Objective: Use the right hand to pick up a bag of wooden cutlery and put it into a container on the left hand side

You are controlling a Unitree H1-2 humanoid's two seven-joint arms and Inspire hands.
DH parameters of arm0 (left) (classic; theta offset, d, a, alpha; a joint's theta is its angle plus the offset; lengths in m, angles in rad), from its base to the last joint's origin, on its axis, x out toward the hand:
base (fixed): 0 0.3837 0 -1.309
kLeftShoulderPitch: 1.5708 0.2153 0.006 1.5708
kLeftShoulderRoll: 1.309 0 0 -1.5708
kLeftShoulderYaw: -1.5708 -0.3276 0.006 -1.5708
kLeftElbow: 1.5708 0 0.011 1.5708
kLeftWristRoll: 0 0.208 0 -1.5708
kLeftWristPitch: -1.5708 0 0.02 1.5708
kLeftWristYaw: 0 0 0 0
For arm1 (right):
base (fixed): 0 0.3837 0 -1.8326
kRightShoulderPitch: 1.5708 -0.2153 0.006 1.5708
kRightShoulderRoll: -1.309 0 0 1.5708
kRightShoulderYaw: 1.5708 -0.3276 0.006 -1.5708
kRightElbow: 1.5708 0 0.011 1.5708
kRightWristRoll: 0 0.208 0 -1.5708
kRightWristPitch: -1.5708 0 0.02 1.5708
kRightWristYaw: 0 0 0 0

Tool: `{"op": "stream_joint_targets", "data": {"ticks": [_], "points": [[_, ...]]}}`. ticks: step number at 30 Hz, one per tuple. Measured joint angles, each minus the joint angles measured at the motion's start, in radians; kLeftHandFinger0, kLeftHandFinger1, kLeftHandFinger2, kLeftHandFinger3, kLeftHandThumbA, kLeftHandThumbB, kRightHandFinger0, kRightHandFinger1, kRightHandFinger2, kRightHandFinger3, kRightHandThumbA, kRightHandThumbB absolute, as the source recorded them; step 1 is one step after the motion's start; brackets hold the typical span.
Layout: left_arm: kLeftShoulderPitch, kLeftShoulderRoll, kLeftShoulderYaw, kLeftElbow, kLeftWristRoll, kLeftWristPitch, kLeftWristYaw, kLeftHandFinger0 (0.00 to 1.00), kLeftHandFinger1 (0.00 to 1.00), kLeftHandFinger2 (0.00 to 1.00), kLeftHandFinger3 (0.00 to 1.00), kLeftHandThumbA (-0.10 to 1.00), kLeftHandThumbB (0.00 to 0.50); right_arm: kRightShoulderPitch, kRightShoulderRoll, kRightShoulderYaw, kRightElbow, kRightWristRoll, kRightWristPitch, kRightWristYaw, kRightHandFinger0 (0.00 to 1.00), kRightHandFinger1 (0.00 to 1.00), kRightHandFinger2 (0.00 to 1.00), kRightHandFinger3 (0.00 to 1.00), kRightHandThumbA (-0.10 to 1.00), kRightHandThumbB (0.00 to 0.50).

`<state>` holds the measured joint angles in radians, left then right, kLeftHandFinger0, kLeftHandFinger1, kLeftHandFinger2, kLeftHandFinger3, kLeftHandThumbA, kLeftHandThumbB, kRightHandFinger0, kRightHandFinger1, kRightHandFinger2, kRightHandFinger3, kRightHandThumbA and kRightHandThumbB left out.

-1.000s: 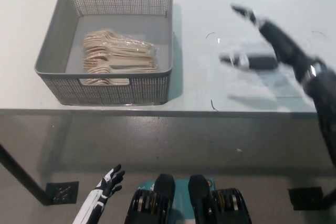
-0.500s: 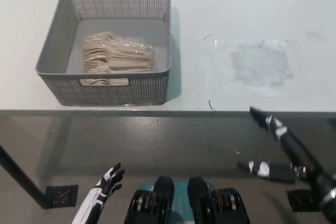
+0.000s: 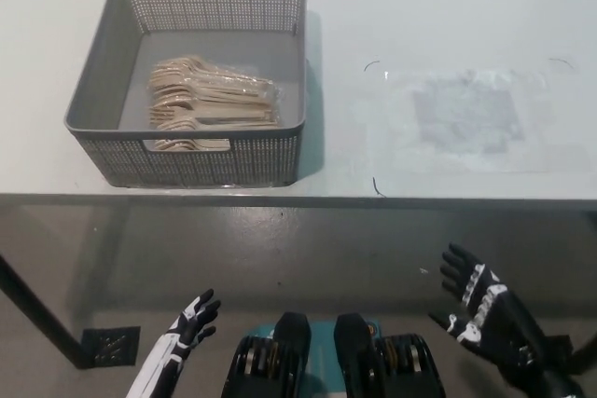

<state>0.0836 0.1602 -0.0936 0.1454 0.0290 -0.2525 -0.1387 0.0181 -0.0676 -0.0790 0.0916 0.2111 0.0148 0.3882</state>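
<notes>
In the head view, a grey perforated basket is seen on the left part of a white table, with a handle cut-out in its far wall and another in its near wall. The bags of wooden cutlery are found inside this basket. They lie flat on its floor in a loose stack toward the near wall, with the handles pointed to the picture's right and the fork and spoon heads to the left. Pale wood is visible through clear wrapping, and part of the stack shows through the near cut-out.

To the right of the basket, well apart from it, a clear plastic sheet is spread flat on the tabletop; nothing can be made out on it.

The black right hand is seen at the lower right, below the table's near edge and over the grey floor. Its fingers are spread wide and nothing is held in it. The white left hand is at rest at the lower left, also below the table edge — its fingers are slightly parted and it is empty too.

A black table leg is seen running diagonally at the far lower left, with a dark floor plate just beside it.
</notes>
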Motion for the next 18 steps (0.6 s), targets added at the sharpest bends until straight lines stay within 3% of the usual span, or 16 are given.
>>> {"op": "stream_joint_targets", "data": {"ticks": [4, 7, 10, 12, 16, 17, 18], "points": [[0.001, 0.000, 0.012, 0.006, -0.013, 0.000, 0.000, 1.00, 1.00, 1.00, 1.00, 1.00, 0.146, 0.024, 0.057, -0.039, 0.081, 0.063, -0.026, 0.008, 1.00, 1.00, 1.00, 1.00, 1.00, 0.243], [0.010, 0.000, 0.028, 0.015, -0.024, 0.000, 0.000, 1.00, 1.00, 1.00, 1.00, 1.00, 0.146, 0.046, 0.086, -0.047, 0.135, 0.080, -0.071, 0.008, 1.00, 1.00, 1.00, 1.00, 1.00, 0.288], [0.016, 0.000, 0.040, 0.027, -0.032, -0.001, 0.000, 1.00, 1.00, 1.00, 1.00, 1.00, 0.141, 0.047, 0.089, -0.049, 0.168, 0.080, -0.113, 0.004, 1.00, 1.00, 1.00, 1.00, 1.00, 0.298], [0.022, -0.001, 0.044, 0.032, -0.036, -0.001, 0.000, 1.00, 1.00, 1.00, 1.00, 1.00, 0.128, 0.044, 0.087, -0.052, 0.191, 0.078, -0.140, 0.000, 1.00, 1.00, 1.00, 1.00, 1.00, 0.286], [0.044, -0.005, 0.045, 0.039, -0.039, -0.001, 0.000, 1.00, 1.00, 1.00, 1.00, 1.00, 0.160, 0.048, 0.080, -0.054, 0.209, 0.076, -0.178, -0.012, 1.00, 1.00, 1.00, 1.00, 1.00, 0.244], [0.049, -0.005, 0.045, 0.039, -0.040, -0.001, 0.001, 1.00, 1.00, 1.00, 1.00, 1.00, 0.130, 0.048, 0.078, -0.053, 0.213, 0.075, -0.186, -0.014, 1.00, 1.00, 1.00, 1.00, 1.00, 0.229], [0.053, -0.006, 0.045, 0.039, -0.040, -0.001, 0.001, 1.00, 1.00, 1.00, 1.00, 1.00, 0.130, 0.048, 0.076, -0.053, 0.217, 0.075, -0.191, -0.016, 1.00, 1.00, 1.00, 1.00, 1.00, 0.226]]}}
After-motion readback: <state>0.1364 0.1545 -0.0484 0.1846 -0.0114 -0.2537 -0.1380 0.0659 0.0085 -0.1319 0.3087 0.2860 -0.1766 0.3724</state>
